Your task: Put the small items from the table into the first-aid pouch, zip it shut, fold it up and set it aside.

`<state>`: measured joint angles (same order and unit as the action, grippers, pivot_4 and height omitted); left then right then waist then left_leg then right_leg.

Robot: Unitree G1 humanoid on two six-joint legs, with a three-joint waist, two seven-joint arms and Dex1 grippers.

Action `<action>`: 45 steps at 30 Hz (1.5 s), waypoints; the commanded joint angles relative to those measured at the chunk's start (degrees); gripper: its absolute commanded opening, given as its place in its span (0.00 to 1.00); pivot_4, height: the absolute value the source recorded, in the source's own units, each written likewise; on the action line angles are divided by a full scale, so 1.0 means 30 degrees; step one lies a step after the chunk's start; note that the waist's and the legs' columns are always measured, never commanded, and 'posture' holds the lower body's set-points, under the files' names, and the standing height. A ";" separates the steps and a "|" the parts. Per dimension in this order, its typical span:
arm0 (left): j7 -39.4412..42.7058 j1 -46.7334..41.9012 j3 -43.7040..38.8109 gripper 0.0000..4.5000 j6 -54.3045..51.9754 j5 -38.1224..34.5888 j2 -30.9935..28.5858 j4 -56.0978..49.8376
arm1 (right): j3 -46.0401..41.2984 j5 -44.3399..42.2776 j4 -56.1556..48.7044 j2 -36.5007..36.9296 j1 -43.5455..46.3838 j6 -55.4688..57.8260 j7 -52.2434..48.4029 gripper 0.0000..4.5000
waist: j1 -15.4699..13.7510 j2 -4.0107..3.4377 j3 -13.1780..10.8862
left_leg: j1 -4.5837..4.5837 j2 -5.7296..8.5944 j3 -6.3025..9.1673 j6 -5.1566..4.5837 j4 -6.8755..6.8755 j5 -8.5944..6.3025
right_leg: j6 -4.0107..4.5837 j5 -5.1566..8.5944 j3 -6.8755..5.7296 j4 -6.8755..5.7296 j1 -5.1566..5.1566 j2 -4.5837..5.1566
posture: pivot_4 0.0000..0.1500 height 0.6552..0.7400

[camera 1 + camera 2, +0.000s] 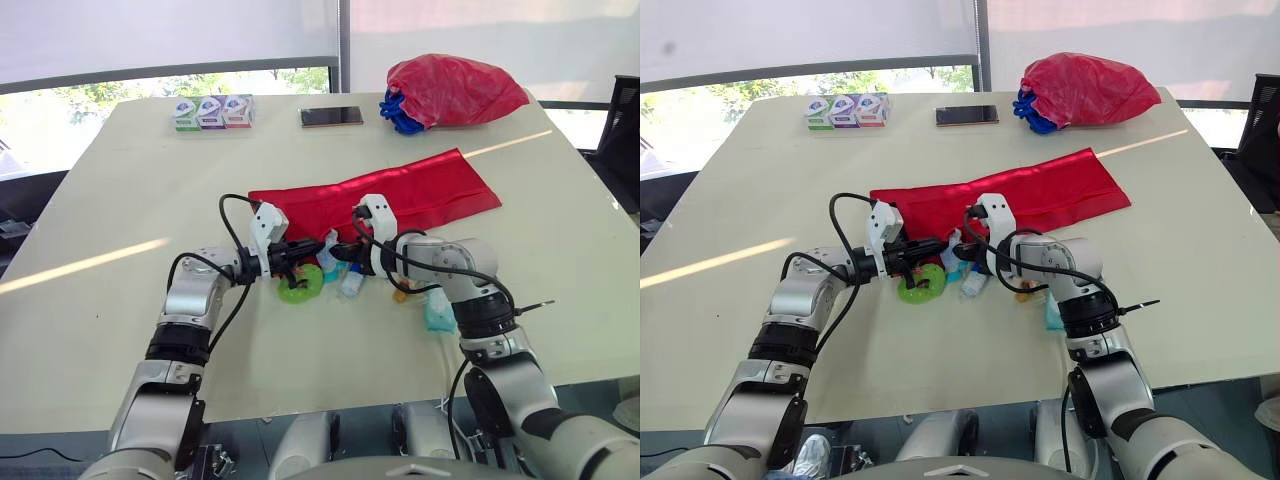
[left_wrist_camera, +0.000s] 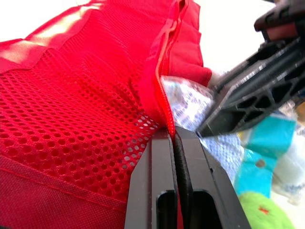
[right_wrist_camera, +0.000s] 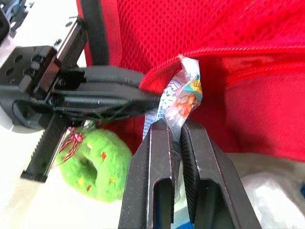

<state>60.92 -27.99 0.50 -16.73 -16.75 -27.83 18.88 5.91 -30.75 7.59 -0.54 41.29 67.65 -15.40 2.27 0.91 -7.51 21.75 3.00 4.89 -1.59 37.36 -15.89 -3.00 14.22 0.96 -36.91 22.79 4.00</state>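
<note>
The red first-aid pouch (image 1: 400, 195) lies unfolded across the table's middle. My left gripper (image 1: 318, 250) is shut on the pouch's zipper edge (image 2: 159, 90), holding the mesh pocket (image 2: 71, 109) up. My right gripper (image 1: 338, 251) is shut on a small clear packet (image 3: 183, 98) right at the pocket's mouth. A green plush ring (image 1: 302, 286), a teal item (image 1: 438, 312) and other small packets (image 1: 352, 282) lie on the table just in front of the pouch, beneath the two grippers.
Three small boxes (image 1: 212, 112) and a phone (image 1: 331, 117) sit near the table's far edge. A red bag over a blue item (image 1: 452, 90) lies at the far right. A cable end (image 1: 535, 303) juts out by my right forearm.
</note>
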 commanded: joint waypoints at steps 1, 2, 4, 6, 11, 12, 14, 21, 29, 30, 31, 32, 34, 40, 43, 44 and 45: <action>0.0602 0.0082 0.0265 0.02 -0.0260 -0.0927 0.0439 -0.1800 | 0.0397 0.0332 0.0891 -0.0738 -0.0305 0.0577 0.0136 0.00 | 0.0005 0.0000 0.0000 | 0.0001 0.0000 0.0000 0.0000 0.0000 0.0000 | 0.0000 0.0000 0.0001 0.0000 0.0001 0.0001 | 1.00 1.00; 0.0749 0.0247 0.0305 0.02 -0.0497 -0.1137 0.0476 -0.2142 | 0.0338 0.0496 0.1178 -0.0827 -0.0180 0.0360 0.0164 0.00 | 0.0018 0.0002 0.0001 | 0.0000 0.0000 0.0000 0.0000 -0.0001 0.0000 | 0.0000 0.0000 0.0001 0.0000 0.0001 0.0002 | 1.00 1.00; 0.0871 0.0541 0.0420 0.02 -0.0806 -0.1383 0.0546 -0.2665 | 0.0093 0.0775 0.1777 -0.1118 0.0123 -0.0125 0.0238 0.00 | 0.0050 -0.0004 0.0006 | -0.0004 -0.0002 -0.0003 0.0001 -0.0004 0.0000 | 0.0000 0.0000 0.0009 -0.0001 0.0000 0.0011 | 1.00 1.00; 0.0874 0.0709 0.0509 0.02 -0.1018 -0.1415 0.0594 -0.2953 | -0.0157 0.1002 0.2223 -0.1370 0.0362 -0.0452 0.0339 0.00 | 0.0066 -0.0004 0.0010 | -0.0008 -0.0013 -0.0006 0.0002 -0.0006 0.0000 | 0.0001 0.0000 0.0013 -0.0002 0.0000 0.0008 | 1.00 1.00; 0.0786 0.1017 0.0690 0.02 -0.1283 -0.1296 0.0698 -0.3312 | -0.1752 0.0599 0.2800 -0.2581 0.0811 -0.1121 0.0583 0.00 | 0.0110 -0.0011 0.0019 | -0.0023 -0.0028 -0.0005 0.0004 -0.0015 -0.0001 | 0.0002 0.0000 0.0025 -0.0006 0.0000 0.0004 | 1.00 1.00; 0.0747 0.1050 0.0695 0.02 -0.1271 -0.1217 0.0674 -0.3264 | -0.2232 0.0345 0.2740 -0.2877 0.0817 -0.1127 0.0604 0.00 | 0.0115 -0.0009 0.0021 | -0.0025 -0.0028 -0.0005 0.0005 -0.0017 -0.0001 | 0.0002 0.0000 0.0027 -0.0007 0.0000 0.0004 | 1.00 1.00; 0.0722 0.1158 0.0738 0.02 -0.1088 -0.0955 0.0593 -0.3007 | -0.4019 -0.0744 0.2650 -0.3842 0.0866 -0.0913 0.0965 0.00 | 0.0112 -0.0008 0.0021 | -0.0026 -0.0031 -0.0006 0.0005 -0.0018 -0.0001 | 0.0003 -0.0001 0.0030 -0.0008 0.0002 0.0001 | 1.00 1.00; 0.0707 0.1373 0.0952 0.02 -0.1010 -0.0915 0.0597 -0.2830 | -0.7375 -0.3603 0.2800 -0.5360 0.1026 -0.0494 0.3286 0.00 | 0.0041 -0.0029 0.0007 | -0.0006 -0.0012 -0.0001 0.0006 -0.0021 -0.0002 | 0.0005 -0.0001 0.0026 0.0005 0.0009 0.0011 | 1.00 1.00; 0.0470 0.1134 0.0836 0.02 -0.1343 -0.1156 0.0911 -0.2448 | -0.4878 -0.3078 0.2385 -0.4569 0.0295 -0.1101 0.3823 0.00 | 0.0055 -0.0032 0.0005 | 0.0005 -0.0013 -0.0007 0.0006 -0.0025 -0.0001 | 0.0004 -0.0001 0.0032 0.0004 0.0030 0.0009 | 1.00 1.00; 0.0427 0.1073 0.0763 0.02 -0.1406 -0.1169 0.0937 -0.2336 | -0.4502 -0.2892 0.2311 -0.4375 0.0237 -0.1234 0.3750 0.00 | 0.0064 -0.0032 0.0005 | 0.0005 -0.0013 -0.0010 0.0006 -0.0025 -0.0001 | 0.0004 -0.0001 0.0033 0.0003 0.0031 0.0004 | 1.00 1.00; 0.0382 0.1016 0.0680 0.02 -0.1477 -0.1175 0.0965 -0.2223 | -0.4198 -0.2757 0.2252 -0.4202 0.0197 -0.1344 0.3673 0.00 | 0.0075 -0.0032 0.0005 | 0.0004 -0.0013 -0.0011 0.0006 -0.0025 -0.0001 | 0.0004 -0.0001 0.0034 0.0003 0.0032 0.0000 | 1.00 1.00; 0.0305 0.0951 0.0563 0.02 -0.1563 -0.1194 0.1003 -0.2065 | -0.4061 -0.2654 0.2202 -0.4085 0.0171 -0.1450 0.3692 0.00 | 0.0076 -0.0032 0.0005 | 0.0004 -0.0013 -0.0012 0.0006 -0.0025 -0.0001 | 0.0004 -0.0001 0.0035 0.0002 0.0034 -0.0002 | 1.00 1.00; 0.0209 0.0849 0.0388 0.02 -0.1724 -0.1215 0.1056 -0.1809 | -0.3827 -0.2583 0.2077 -0.3844 0.0119 -0.1518 0.3515 0.00 | 0.0070 -0.0030 0.0007 | 0.0004 -0.0013 -0.0010 0.0006 -0.0026 -0.0001 | 0.0004 -0.0001 0.0031 0.0000 0.0034 -0.0012 | 1.00 1.00; 0.0213 0.0723 0.0150 0.00 -0.1464 -0.1016 0.0901 -0.0794 | -0.3844 -0.2703 0.1519 -0.3401 -0.0325 -0.0911 0.3245 0.23 | 0.0060 -0.0032 0.0005 | 0.0007 -0.0009 -0.0013 0.0005 -0.0025 -0.0001 | 0.0004 -0.0001 0.0034 0.0001 0.0034 -0.0012 | 1.00 1.00; 0.0137 0.0647 0.0071 0.00 -0.1235 -0.0922 0.0860 -0.0361 | -0.3919 -0.2721 0.1278 -0.3100 -0.0622 -0.0439 0.3051 0.23 | 0.0057 -0.0029 0.0007 | 0.0008 -0.0009 -0.0012 0.0005 -0.0026 -0.0001 | 0.0004 -0.0001 0.0032 0.0002 0.0036 -0.0012 | 1.00 1.00; 0.0122 0.0624 0.0047 0.00 -0.1195 -0.0913 0.0845 -0.0261 | -0.3876 -0.2656 0.1204 -0.2970 -0.0729 -0.0356 0.2963 0.23 | 0.0052 -0.0030 0.0007 | 0.0008 -0.0009 -0.0011 0.0006 -0.0027 -0.0001 | 0.0004 -0.0001 0.0032 0.0002 0.0036 -0.0008 | 1.00 1.00; 0.0123 0.0605 0.0037 0.00 -0.1152 -0.0899 0.0833 -0.0177 | -0.3831 -0.2600 0.1133 -0.2836 -0.0836 -0.0276 0.2867 0.23 | 0.0050 -0.0029 0.0007 | 0.0009 -0.0009 -0.0011 0.0006 -0.0027 -0.0001 | 0.0004 -0.0001 0.0033 0.0002 0.0036 -0.0004 | 1.00 1.00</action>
<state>61.04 -25.98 -0.21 -20.39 -19.85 -25.45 17.48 -7.02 -37.36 12.50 -7.68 39.39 65.05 -5.13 2.42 0.82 -7.49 21.78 2.97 4.85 -1.57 37.28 -15.89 -2.99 14.22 1.06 -36.90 22.90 3.99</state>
